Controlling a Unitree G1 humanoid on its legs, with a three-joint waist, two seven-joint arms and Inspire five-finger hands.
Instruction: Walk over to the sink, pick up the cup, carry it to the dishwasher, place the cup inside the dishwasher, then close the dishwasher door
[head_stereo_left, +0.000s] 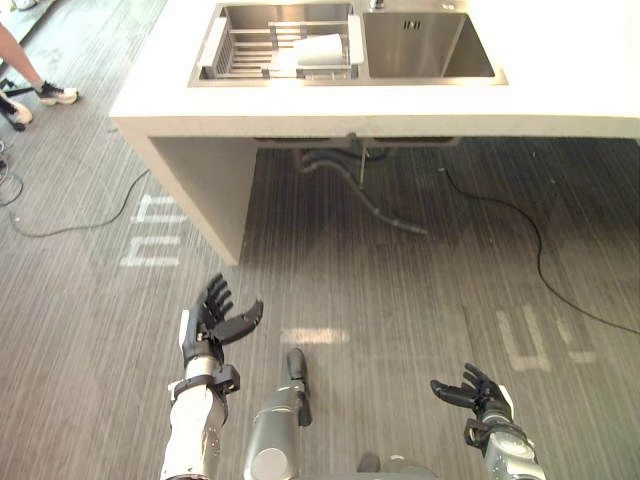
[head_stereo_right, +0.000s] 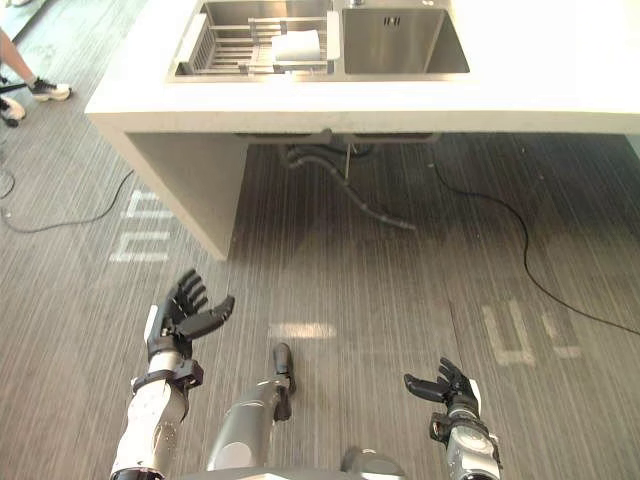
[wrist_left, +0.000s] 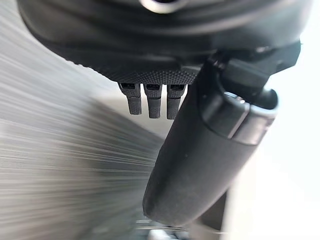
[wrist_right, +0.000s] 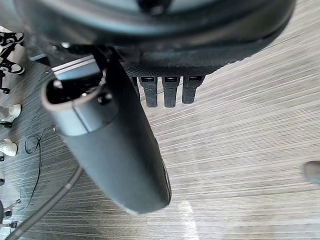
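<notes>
Cup (head_stereo_left: 318, 50) sits on the rack (head_stereo_left: 245, 45) in the sink's (head_stereo_left: 440, 72) left basin, well back from the counter (head_stereo_left: 560, 95) edge. A wide stretch of floor (head_stereo_left: 400, 300) lies between. Left hand (head_stereo_left: 215, 320) and right hand (head_stereo_left: 472, 392) hang low, fingers spread, holding nothing.

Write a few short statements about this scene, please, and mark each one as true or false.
1. The cup is in the rack in the left basin of the sink. True.
2. The left hand holds the cup. False: it is open, holds nothing and hangs over the floor.
3. The right hand is curled into a fist. False: its fingers are relaxed and open.
4. A person's shoe shows on the floor to the left of the counter. True.
</notes>
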